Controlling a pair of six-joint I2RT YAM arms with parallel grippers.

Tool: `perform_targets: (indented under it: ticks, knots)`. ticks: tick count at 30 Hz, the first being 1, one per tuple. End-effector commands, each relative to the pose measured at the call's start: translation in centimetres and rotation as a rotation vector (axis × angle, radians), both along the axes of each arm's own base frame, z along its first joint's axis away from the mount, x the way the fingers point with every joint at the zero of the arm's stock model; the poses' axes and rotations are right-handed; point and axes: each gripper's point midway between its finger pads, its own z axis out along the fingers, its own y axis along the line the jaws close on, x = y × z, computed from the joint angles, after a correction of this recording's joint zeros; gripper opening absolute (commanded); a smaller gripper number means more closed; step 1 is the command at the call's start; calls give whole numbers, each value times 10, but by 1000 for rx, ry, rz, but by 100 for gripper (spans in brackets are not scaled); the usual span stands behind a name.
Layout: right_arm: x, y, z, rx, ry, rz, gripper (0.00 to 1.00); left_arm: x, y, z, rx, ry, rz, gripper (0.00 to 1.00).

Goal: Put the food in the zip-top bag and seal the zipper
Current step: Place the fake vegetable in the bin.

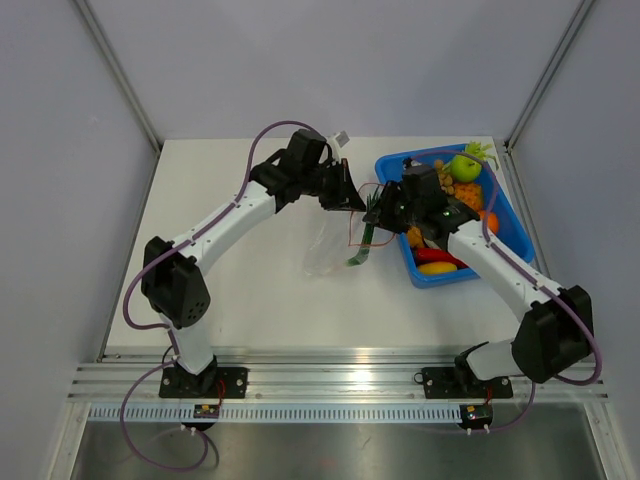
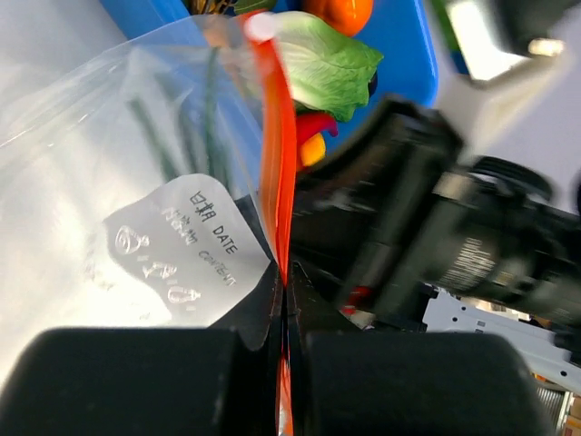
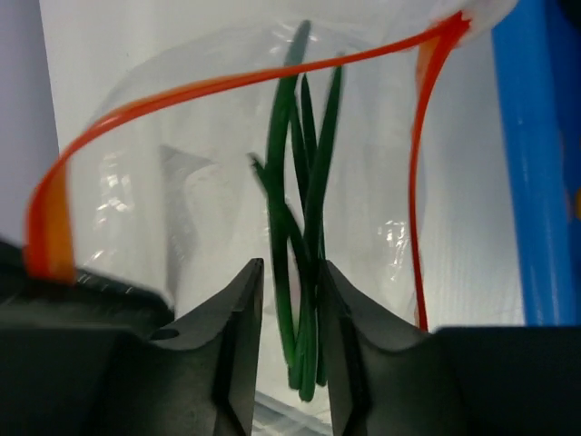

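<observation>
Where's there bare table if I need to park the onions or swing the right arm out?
Bare table lies on the near side of the zip-top bag, between the left arm and right arm; another patch sits far left, outside the left arm. Crowded: the left gripper, the right gripper with green onions and the blue bin sit close together.

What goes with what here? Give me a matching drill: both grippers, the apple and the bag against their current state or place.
Things:
1. left gripper
2. right gripper
3. green apple
4. zip-top bag

States or places:
A. lying in the blue bin
B. shut on the zipper
C. releasing the green onions
D. clear, mouth pulled open between the two arms

Pairs: 1-B, 2-C, 3-A, 4-D
</observation>
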Motion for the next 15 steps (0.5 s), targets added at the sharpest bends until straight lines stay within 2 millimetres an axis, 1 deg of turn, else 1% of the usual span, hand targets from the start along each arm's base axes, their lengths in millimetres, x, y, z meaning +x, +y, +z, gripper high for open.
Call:
perform_targets:
  ticks: [1,3,5,9,12,13,15]
  knots:
    - [-2,-19,63,-48,-174,-32,39,3,5,27,-49,-70,20,0]
    - [-7,-25,78,-56,-206,-38,48,4,4,26,-51,-68,22,0]
    - [-10,-31,86,-69,-220,-44,57,4,4,27,-54,-68,23,0]
    - [-12,-48,100,-122,-258,-87,61,5,4,24,-49,-64,26,0]
    - [-7,-71,100,-172,-264,-149,61,4,4,25,-51,-67,26,0]
    - [-2,-86,98,-181,-252,-188,61,4,5,25,-51,-67,26,0]
    - [2,-101,95,-192,-243,-217,62,3,5,26,-51,-69,27,0]
